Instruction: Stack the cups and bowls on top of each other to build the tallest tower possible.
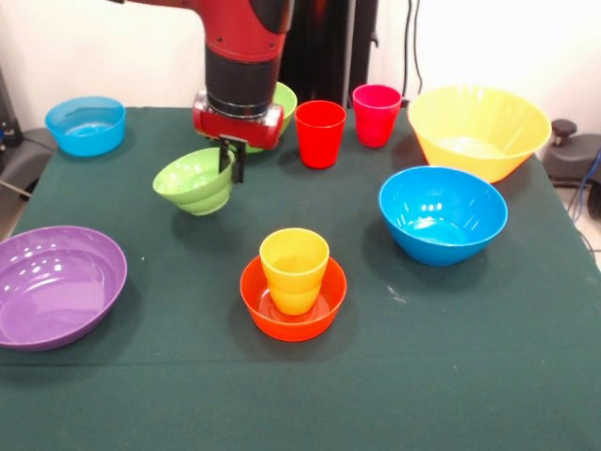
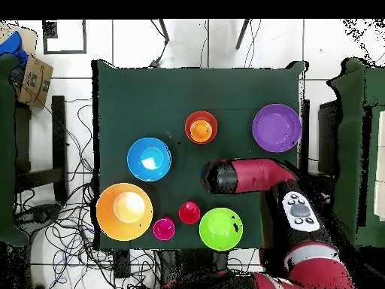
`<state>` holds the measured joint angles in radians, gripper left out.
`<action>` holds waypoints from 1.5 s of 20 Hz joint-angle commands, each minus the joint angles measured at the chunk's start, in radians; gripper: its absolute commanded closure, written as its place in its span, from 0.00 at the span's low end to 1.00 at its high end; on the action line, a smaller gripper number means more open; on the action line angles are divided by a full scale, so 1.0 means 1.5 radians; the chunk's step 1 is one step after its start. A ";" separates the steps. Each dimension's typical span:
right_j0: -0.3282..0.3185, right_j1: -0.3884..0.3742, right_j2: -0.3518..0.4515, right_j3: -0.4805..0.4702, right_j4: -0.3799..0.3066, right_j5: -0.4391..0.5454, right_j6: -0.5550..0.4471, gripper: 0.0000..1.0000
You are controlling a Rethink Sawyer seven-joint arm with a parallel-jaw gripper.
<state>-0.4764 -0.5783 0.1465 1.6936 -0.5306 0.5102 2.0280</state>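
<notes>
The large yellow bowl [image 1: 479,130], purple bowl [image 1: 58,285] and big blue bowl [image 1: 442,213] sit empty on the table [image 1: 188,395]. The small orange bowl [image 1: 293,303] holds the yellow-orange cup [image 1: 294,270]. The tool [image 1: 232,160] grips a small green bowl [image 1: 194,181], tilted, by its rim.

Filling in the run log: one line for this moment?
gripper: shut on small green bowl, tilted, lifted | tower: yellow-orange cup in orange bowl | red cup: unstacked
</notes>
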 commanded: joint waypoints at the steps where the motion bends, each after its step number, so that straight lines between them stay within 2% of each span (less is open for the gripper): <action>1: 0.046 0.036 0.073 -0.183 0.059 0.171 -0.037 1.00; 5: 0.082 0.067 0.054 -0.266 0.060 0.259 -0.033 1.00; 10: 0.107 0.120 0.055 -0.352 0.064 0.284 -0.014 1.00; 15: 0.158 0.140 0.010 -0.437 0.017 0.428 -0.043 1.00; 16: 0.160 0.142 0.008 -0.444 0.015 0.437 -0.051 1.00; 18: 0.159 0.140 0.005 -0.445 0.009 0.444 -0.073 1.00; 22: 0.157 0.136 0.006 -0.436 0.010 0.417 -0.077 1.00; 27: 0.147 0.122 0.006 -0.417 0.019 0.403 -0.078 1.00; 30: 0.141 0.111 0.008 -0.393 0.034 0.378 -0.058 1.00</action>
<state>-0.2506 -0.3975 0.1342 1.1082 -0.4549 1.0756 2.0280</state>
